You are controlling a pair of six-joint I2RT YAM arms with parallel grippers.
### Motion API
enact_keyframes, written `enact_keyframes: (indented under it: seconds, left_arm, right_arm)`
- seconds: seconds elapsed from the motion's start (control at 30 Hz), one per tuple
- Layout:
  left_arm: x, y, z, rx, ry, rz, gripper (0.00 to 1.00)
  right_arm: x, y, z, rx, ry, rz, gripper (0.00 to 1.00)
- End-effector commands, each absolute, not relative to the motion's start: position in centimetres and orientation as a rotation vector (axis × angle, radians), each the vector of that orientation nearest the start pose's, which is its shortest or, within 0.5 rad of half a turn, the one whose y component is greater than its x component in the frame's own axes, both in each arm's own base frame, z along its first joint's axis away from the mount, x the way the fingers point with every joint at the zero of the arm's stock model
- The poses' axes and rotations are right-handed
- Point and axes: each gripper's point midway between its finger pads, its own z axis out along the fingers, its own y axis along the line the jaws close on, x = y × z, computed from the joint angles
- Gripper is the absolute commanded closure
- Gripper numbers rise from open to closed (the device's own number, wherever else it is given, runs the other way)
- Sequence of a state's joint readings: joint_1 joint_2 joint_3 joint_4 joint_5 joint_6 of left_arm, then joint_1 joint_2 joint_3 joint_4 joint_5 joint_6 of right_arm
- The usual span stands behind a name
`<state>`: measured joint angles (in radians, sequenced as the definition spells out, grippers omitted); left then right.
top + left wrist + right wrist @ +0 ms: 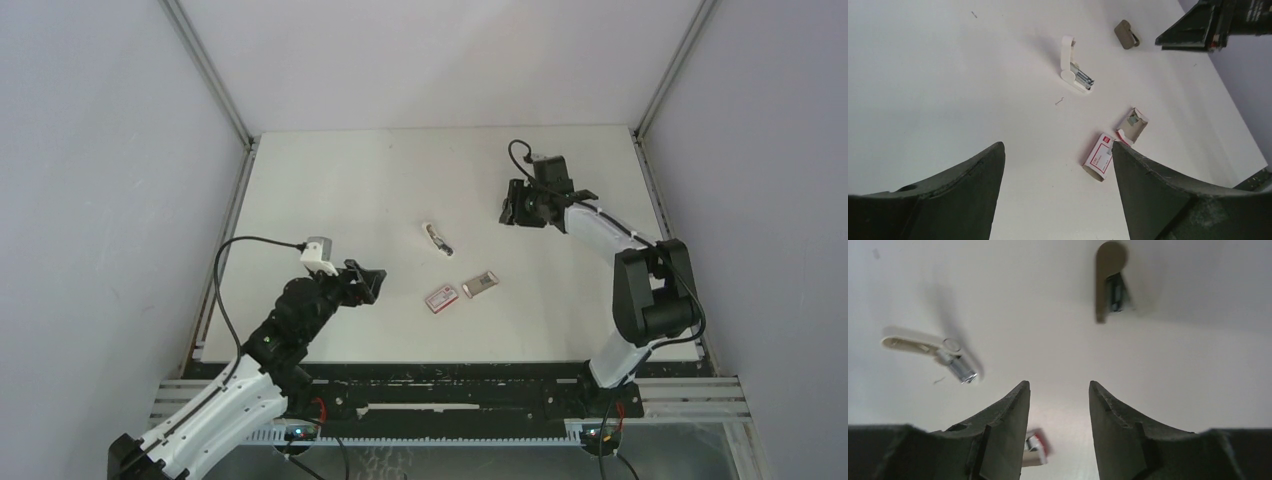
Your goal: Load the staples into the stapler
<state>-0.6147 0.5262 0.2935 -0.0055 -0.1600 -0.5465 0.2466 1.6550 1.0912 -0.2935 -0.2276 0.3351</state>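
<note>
The stapler (436,238) lies in the middle of the table, swung open in a V, its white arm (1066,50) away from the metal channel (1082,79); the right wrist view has it at the left (928,346). The staples (1133,119) sit in a small flat tray (480,284) right of the red-and-white box sleeve (441,298). My left gripper (1057,146) hovers open near the front left, its jaws wide, nothing between them. My right gripper (1058,386) hangs open and empty at the back right (512,207), apart from the stapler.
A small tan piece with a metal part (1110,282) lies in the shadow under my right gripper, also seen far off in the left wrist view (1127,35). A single loose staple (1059,101) lies beside the stapler. Walls close in the table on three sides.
</note>
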Motion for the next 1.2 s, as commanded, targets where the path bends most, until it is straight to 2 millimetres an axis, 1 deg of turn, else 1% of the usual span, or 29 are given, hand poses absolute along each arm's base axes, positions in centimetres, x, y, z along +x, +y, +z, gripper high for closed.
enact_keyframes:
  seconds: [0.0, 0.1, 0.2, 0.27, 0.37, 0.5, 0.7, 0.9, 1.03, 1.17]
  left_arm:
    - [24.1, -14.9, 17.5, -0.062, 1.807, -0.628, 0.18]
    - [24.1, -15.1, 17.1, -0.072, 1.816, -0.641, 0.17]
    - [24.1, -15.4, 17.1, -0.076, 1.813, -0.659, 0.17]
    - [24.1, -15.4, 17.0, -0.078, 1.816, -0.661, 0.17]
    - [24.1, -15.4, 17.0, -0.078, 1.817, -0.658, 0.17]
    - [24.1, -15.3, 16.8, -0.079, 1.826, -0.648, 0.17]
    - [24.1, -15.2, 16.4, -0.083, 1.834, -0.643, 0.17]
    - [24.2, -14.9, 16.5, -0.089, 1.833, -0.626, 0.17]
    - [24.3, -14.9, 16.5, -0.091, 1.834, -0.623, 0.17]
    - [24.3, -15.0, 16.7, -0.076, 1.831, -0.62, 0.17]
  right_arm:
    - [40.6, 10.8, 9.1, -0.05, 2.5, 0.189, 0.53]
    - [42.4, 9.8, 9.7, -0.05, 2.488, 0.108, 0.51]
    - [44.0, 8.9, 9.6, -0.047, 2.488, 0.077, 0.5]
    - [44.7, 8.5, 9.1, -0.06, 2.506, 0.058, 0.5]
    - [45.4, 8.8, 8.1, -0.132, 2.534, 0.069, 0.51]
    - [45.6, 8.6, 7.0, -0.186, 2.578, 0.047, 0.54]
    - [45.8, 7.9, 6.3, -0.227, 2.604, 0.044, 0.59]
    - [45.8, 8.6, 5.7, -0.331, 2.624, 0.091, 0.61]
    - [45.8, 8.6, 4.9, -0.371, 2.657, 0.094, 0.61]
    - [46.0, 8.6, 4.5, -0.403, 2.67, 0.089, 0.64]
